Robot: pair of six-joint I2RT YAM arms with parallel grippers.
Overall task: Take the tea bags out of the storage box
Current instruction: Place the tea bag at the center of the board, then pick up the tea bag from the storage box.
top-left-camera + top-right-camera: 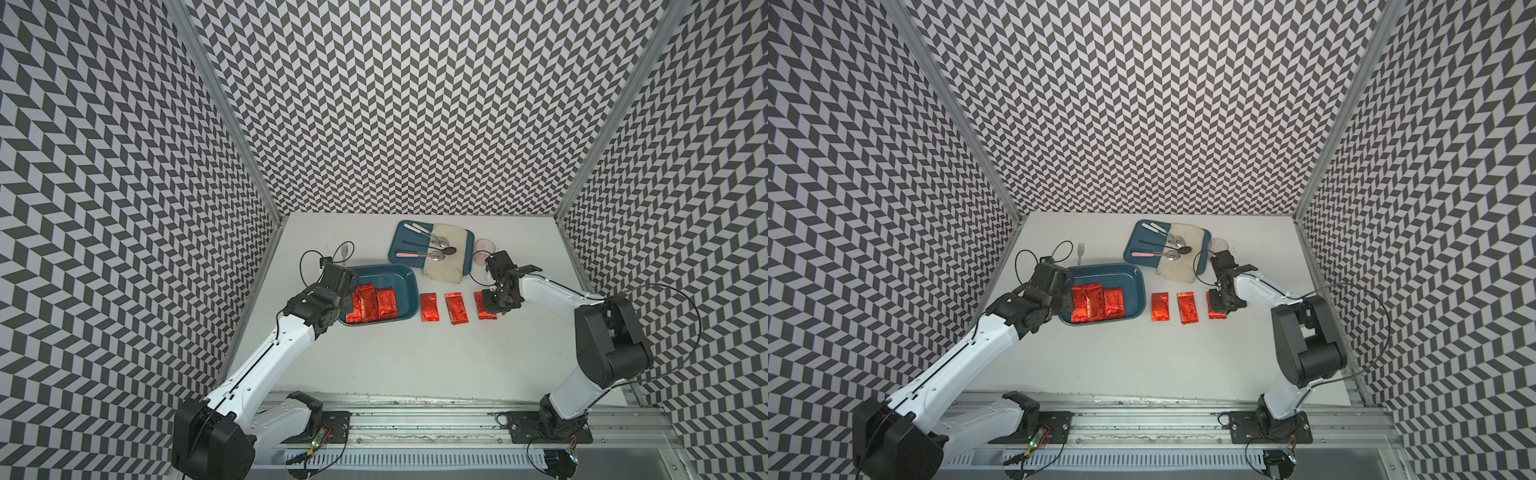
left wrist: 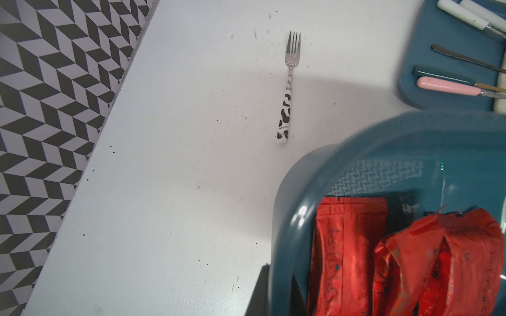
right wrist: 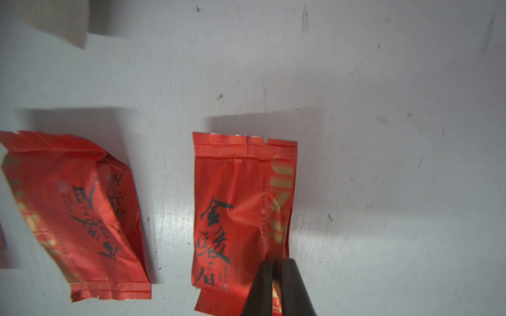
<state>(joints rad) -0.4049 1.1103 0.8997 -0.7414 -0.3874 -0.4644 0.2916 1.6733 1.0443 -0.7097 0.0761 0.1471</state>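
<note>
The storage box is a deep dark-teal tub at the left of the white table. It holds three red foil tea bags. My left gripper is shut on the box's left wall, one finger outside and one inside. Three more tea bags lie in a row on the table to the right of the box. My right gripper is low over the rightmost tea bag, its fingers pinched on the bag's edge. That bag rests on the table.
A flat teal tray with a cloth and spoons sits behind the box. A fork with a cow-print handle lies behind the box's left end. A clear pink cup stands just behind my right wrist. The patterned walls are close on both sides.
</note>
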